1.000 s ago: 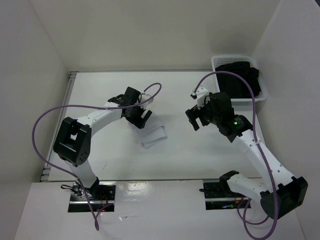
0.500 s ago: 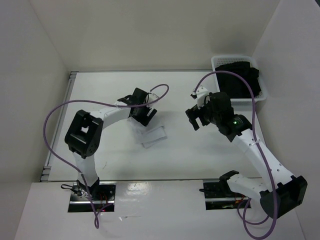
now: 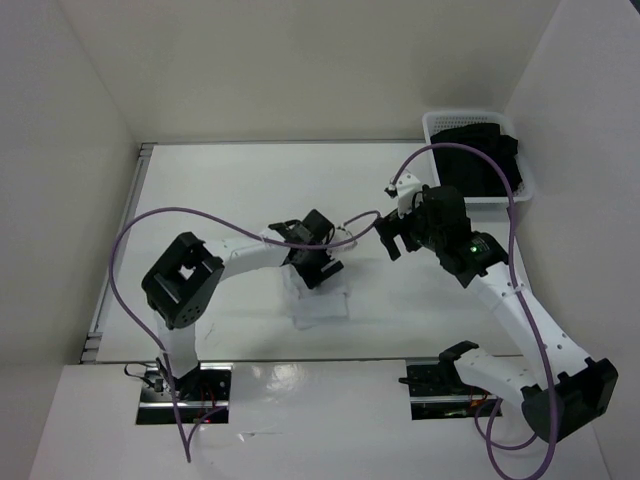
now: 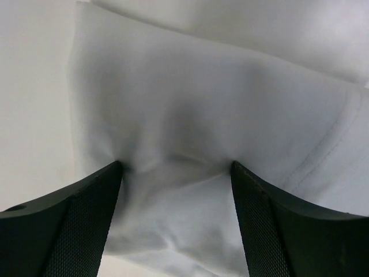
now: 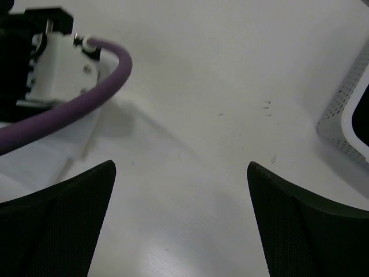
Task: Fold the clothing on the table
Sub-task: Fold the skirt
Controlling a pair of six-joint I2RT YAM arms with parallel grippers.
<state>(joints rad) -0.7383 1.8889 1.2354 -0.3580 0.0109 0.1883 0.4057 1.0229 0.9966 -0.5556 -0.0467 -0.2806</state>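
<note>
My left hand, fingers spread, presses the clothing, already a small folded bundle at lower centre of the desk, my right hand hovering open and empty: little seems left.

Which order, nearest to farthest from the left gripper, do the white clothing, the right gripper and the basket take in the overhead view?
1. The clothing, directly under the left gripper.
2. The right gripper, off to its right.
3. The basket, in the far right corner.
</note>
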